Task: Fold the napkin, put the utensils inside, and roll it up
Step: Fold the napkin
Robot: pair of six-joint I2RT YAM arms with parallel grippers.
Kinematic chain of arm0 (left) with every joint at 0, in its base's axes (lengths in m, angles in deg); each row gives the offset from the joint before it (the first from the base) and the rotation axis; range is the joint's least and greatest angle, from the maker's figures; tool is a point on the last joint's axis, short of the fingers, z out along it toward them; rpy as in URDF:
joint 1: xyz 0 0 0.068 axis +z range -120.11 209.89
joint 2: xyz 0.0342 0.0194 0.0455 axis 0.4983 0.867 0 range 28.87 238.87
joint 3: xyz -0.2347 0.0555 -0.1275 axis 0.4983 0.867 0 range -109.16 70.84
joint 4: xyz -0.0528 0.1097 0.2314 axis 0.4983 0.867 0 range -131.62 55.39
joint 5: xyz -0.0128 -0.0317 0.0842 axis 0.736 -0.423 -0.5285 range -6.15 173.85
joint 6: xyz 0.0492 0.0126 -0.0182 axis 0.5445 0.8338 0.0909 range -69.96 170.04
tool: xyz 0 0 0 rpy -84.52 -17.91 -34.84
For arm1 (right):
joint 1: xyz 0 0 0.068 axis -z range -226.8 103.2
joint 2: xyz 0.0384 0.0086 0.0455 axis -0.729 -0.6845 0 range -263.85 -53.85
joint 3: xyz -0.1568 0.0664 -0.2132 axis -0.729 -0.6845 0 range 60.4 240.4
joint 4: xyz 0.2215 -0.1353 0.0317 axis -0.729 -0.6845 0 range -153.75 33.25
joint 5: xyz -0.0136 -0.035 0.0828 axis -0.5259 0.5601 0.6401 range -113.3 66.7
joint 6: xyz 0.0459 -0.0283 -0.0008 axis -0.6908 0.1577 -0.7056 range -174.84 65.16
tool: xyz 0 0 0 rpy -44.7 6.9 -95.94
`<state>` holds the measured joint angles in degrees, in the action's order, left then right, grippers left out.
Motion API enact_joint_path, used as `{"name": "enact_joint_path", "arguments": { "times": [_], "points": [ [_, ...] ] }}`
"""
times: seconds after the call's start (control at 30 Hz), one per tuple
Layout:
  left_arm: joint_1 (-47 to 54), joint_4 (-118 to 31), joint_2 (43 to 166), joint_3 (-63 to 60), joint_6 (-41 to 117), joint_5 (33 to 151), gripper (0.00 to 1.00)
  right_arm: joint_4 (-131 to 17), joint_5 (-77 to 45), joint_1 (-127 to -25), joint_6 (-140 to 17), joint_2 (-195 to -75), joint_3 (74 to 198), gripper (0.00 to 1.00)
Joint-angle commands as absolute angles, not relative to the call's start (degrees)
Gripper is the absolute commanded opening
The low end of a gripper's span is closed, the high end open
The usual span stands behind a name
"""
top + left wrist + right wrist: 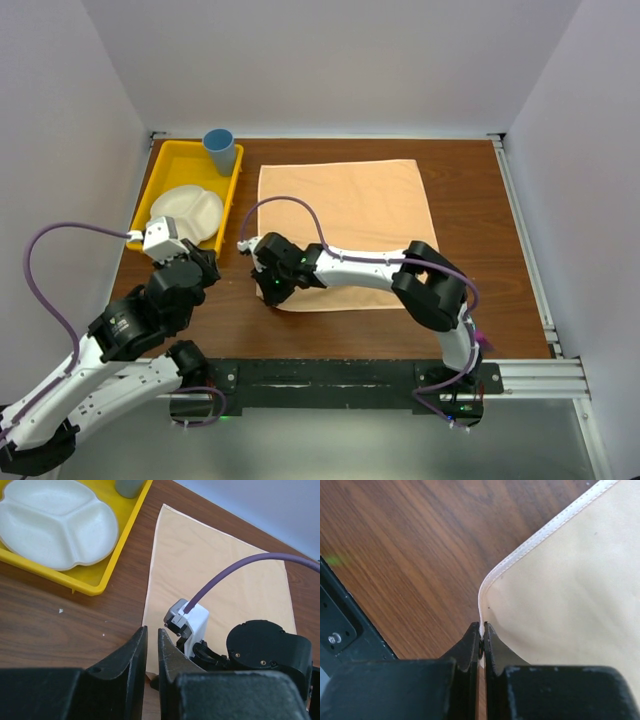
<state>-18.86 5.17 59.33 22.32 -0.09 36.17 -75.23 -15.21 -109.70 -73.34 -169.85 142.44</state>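
Note:
The peach-orange napkin (345,215) lies spread flat on the wooden table, and also shows in the left wrist view (215,570). My right gripper (272,290) is at its near-left corner. In the right wrist view the right gripper (482,632) is shut on the napkin's (570,580) white-stitched edge, which is lifted slightly there. My left gripper (205,265) hovers over bare table just left of that corner. Its jaws (152,635) stand almost together with nothing between them. No fork is in view.
A yellow tray (165,160) at the far left holds a white divided plate (187,213) and a blue cup (220,150). The tray (95,582) and plate (55,522) lie ahead-left of my left gripper. The right arm (350,265) stretches across the napkin's near edge.

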Motion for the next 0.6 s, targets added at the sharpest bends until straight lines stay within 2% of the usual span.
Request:
{"name": "enact_joint_path", "arguments": {
  "times": [0.0,0.1,0.27,0.57],
  "points": [
    [-18.54,2.33,60.86,22.32,-0.06,37.44,0.19,-73.64,-17.77,-103.95,-77.42,-163.29,143.20,0.00],
    [-18.54,1.28,62.71,21.62,1.08,40.85,0.21,-73.19,-16.28,-94.64,-78.31,-160.90,140.21,0.00],
    [-18.54,-2.85,65.78,22.23,5.21,49.47,0.29,-72.14,-12.15,-79.98,-74.27,-161.15,140.20,0.00],
    [-18.45,-18.40,76.58,24.26,12.41,57.39,0.35,-75.73,-7.31,-63.33,-69.17,-174.23,157.32,0.00]
  ]
}}
